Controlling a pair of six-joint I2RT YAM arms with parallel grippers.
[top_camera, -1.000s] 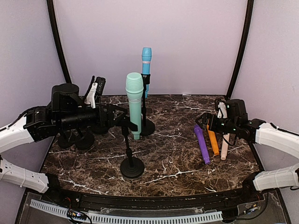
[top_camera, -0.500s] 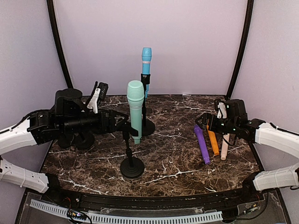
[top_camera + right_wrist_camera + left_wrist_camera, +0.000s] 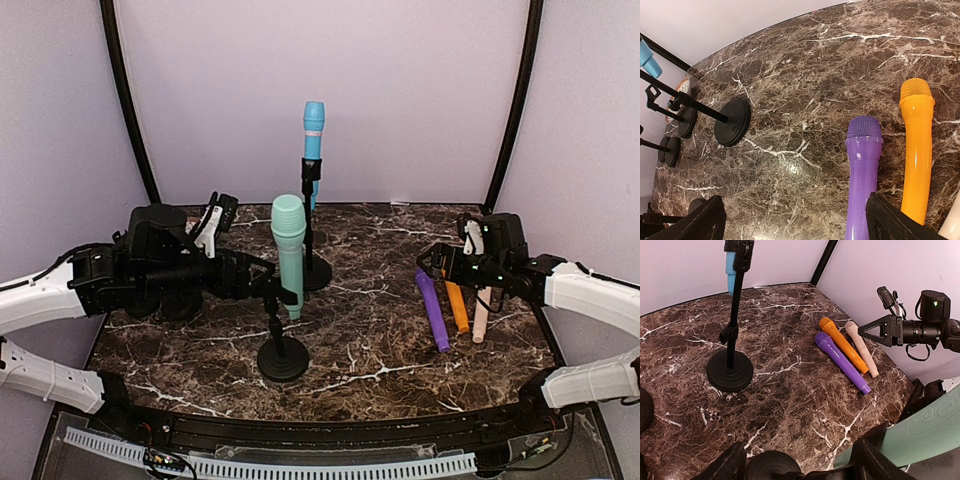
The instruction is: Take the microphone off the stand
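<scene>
Front and centre on the dark marble table [image 3: 380, 340]: the black round-based stand [image 3: 283, 358], with the mint-green plastic microphone [image 3: 289, 255] upright above it. Just behind, a second black stand [image 3: 310, 270] carries the blue microphone [image 3: 313, 130]. Off right, lying side by side from left to right: purple microphone [image 3: 431, 308], orange microphone [image 3: 455, 305], beige microphone [image 3: 480, 318].

Soft, even light fills all three views, bright without glare. Shadows on the bench [image 3: 400, 330] are faint. Focus is sharp throughout.

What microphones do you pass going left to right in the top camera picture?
green microphone → blue microphone → purple microphone → orange microphone → pink microphone
</scene>
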